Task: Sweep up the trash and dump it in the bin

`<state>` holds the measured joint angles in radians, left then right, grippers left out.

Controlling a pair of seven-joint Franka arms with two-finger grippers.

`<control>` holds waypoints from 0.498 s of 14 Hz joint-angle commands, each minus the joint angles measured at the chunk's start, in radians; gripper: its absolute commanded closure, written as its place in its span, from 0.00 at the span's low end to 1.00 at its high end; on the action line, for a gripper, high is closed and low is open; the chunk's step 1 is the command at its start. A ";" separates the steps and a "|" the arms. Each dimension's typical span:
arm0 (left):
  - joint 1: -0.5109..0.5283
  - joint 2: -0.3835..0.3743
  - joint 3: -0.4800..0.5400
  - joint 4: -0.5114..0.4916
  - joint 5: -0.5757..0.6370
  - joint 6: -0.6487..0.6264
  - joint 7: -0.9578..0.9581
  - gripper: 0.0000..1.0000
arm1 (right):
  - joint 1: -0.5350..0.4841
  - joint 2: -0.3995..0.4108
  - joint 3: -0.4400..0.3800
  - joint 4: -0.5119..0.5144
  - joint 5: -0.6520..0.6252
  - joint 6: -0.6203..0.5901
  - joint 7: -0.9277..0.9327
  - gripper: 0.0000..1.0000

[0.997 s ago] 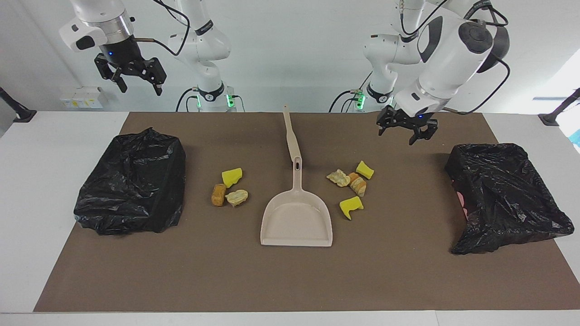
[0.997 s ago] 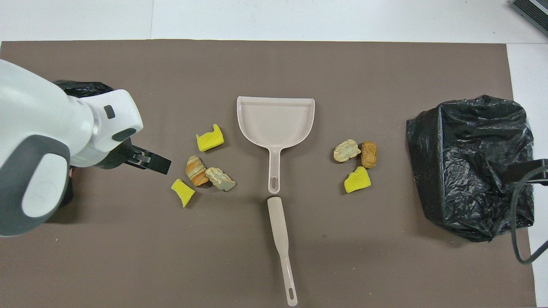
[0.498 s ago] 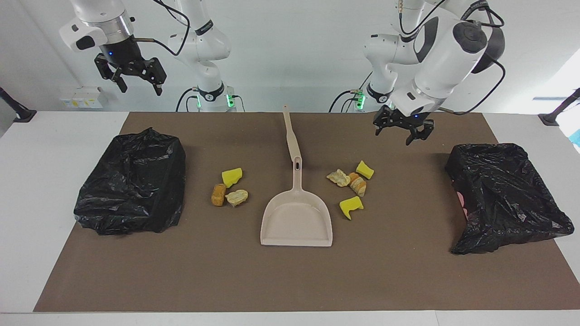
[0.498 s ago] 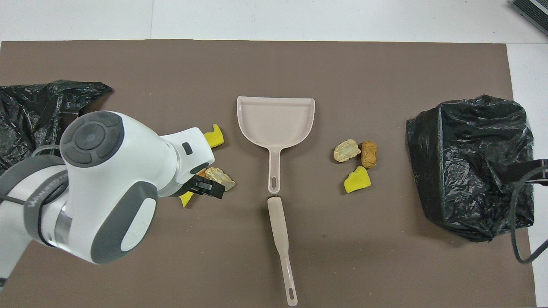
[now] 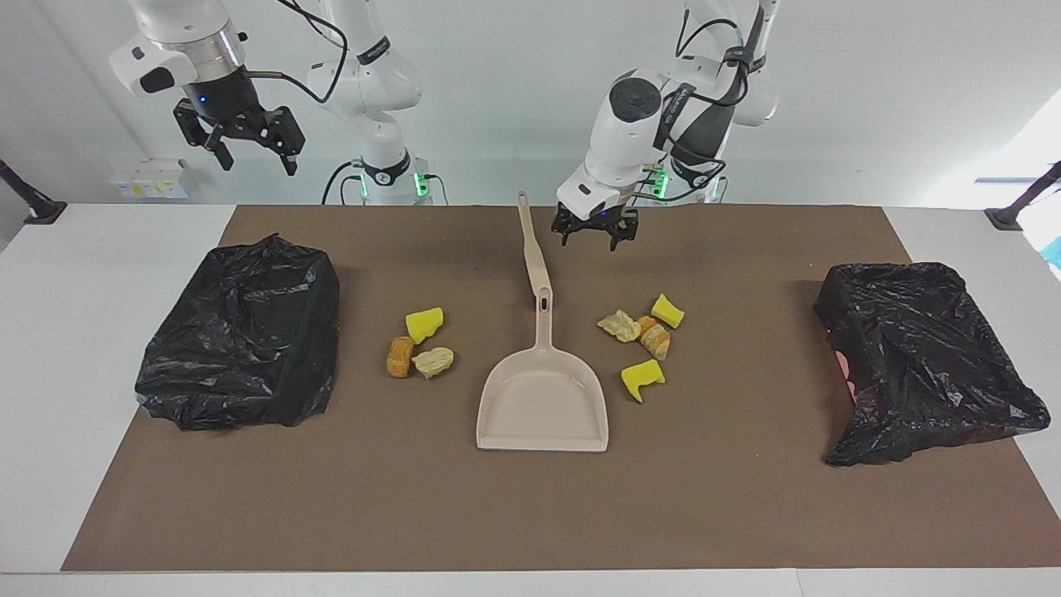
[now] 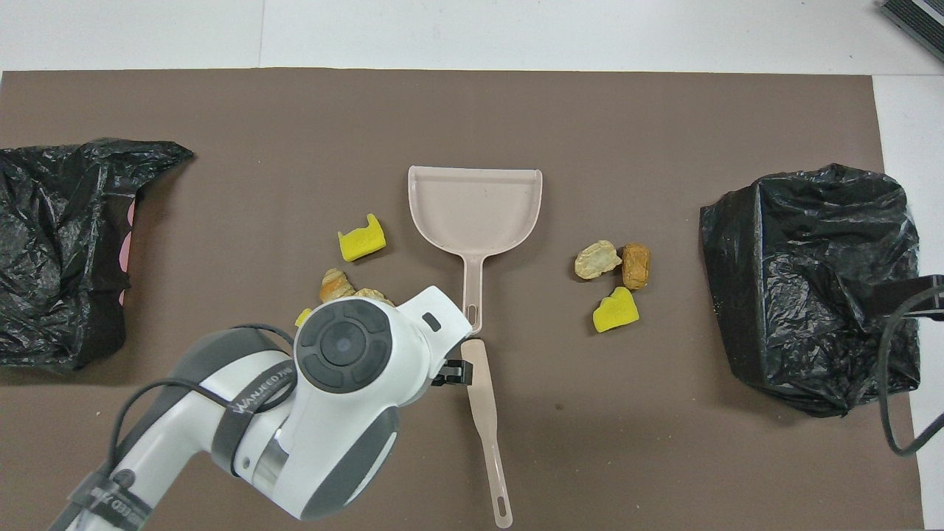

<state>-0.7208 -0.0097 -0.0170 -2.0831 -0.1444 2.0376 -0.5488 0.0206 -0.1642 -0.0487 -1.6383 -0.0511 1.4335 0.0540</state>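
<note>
Now left gripper point(image 5: 597, 238) beside scraper point(image 5: 533, 253).

- Landmark: dustpan point(image 5: 543, 404), mid-mat, mouth facing away from the robots.
- Scraper point(image 5: 533, 249) lies at the dustpan's handle tip, robot side; left gripper point(image 5: 595, 235) hangs open just beside it.
- Trash point(image 5: 420, 344) flanks the dustpan's handle on both sides.
- Black bags point(image 5: 242, 332) sit well apart from the dustpan at both table ends.
- Mat past the dustpan's mouth is bare.
</note>
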 commanded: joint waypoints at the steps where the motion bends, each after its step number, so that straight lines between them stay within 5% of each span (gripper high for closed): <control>1: -0.095 0.002 0.020 -0.049 -0.007 0.056 -0.130 0.00 | -0.008 -0.026 -0.003 -0.028 0.024 0.005 -0.034 0.00; 7: -0.255 0.046 0.019 -0.120 -0.007 0.188 -0.315 0.00 | -0.008 -0.026 -0.005 -0.028 0.024 -0.002 -0.037 0.00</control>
<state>-0.9211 0.0386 -0.0174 -2.1712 -0.1446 2.1872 -0.8231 0.0206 -0.1647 -0.0492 -1.6395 -0.0511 1.4312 0.0534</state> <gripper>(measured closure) 0.000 0.000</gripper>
